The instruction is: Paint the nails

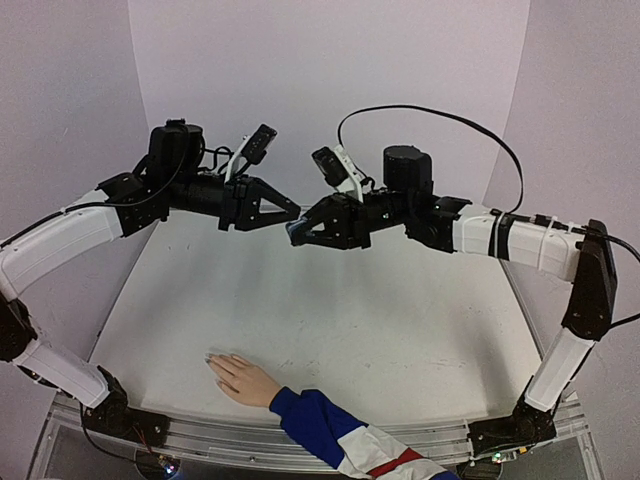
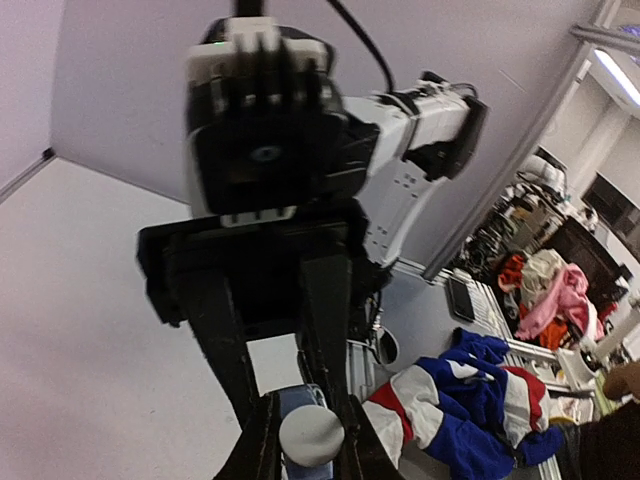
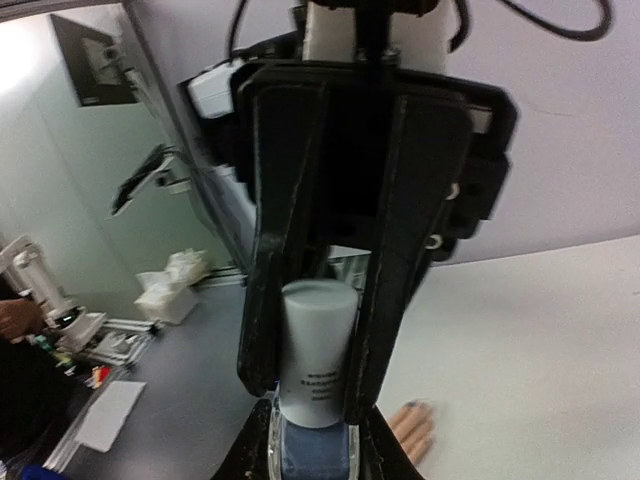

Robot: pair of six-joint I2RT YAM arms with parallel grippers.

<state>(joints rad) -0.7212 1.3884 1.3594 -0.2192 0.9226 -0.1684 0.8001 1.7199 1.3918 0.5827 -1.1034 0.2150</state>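
Note:
High above the table my two grippers meet tip to tip. My right gripper [image 1: 297, 233] [image 3: 315, 452] is shut on the small blue bottle [image 3: 315, 458]. My left gripper [image 1: 292, 214] [image 2: 308, 442] is shut on the bottle's white cap [image 3: 318, 345] [image 2: 310, 435], with its fingers [image 3: 265, 300] along both sides of it. The pale hand [image 1: 243, 378] lies flat near the table's front edge, well below both grippers. Its nails [image 1: 212, 358] point left. In the right wrist view the fingertips [image 3: 413, 420] show beside my jaws. The blue, white and red sleeve [image 1: 345, 440] [image 2: 460, 410] runs off the front edge.
The white table [image 1: 340, 310] spreads between the hand and the back wall. A metal rail [image 1: 240, 440] borders its front edge. Both arm bases [image 1: 120, 410] [image 1: 510, 430] stand at the front corners. Cluttered room furniture lies beyond the table in the wrist views.

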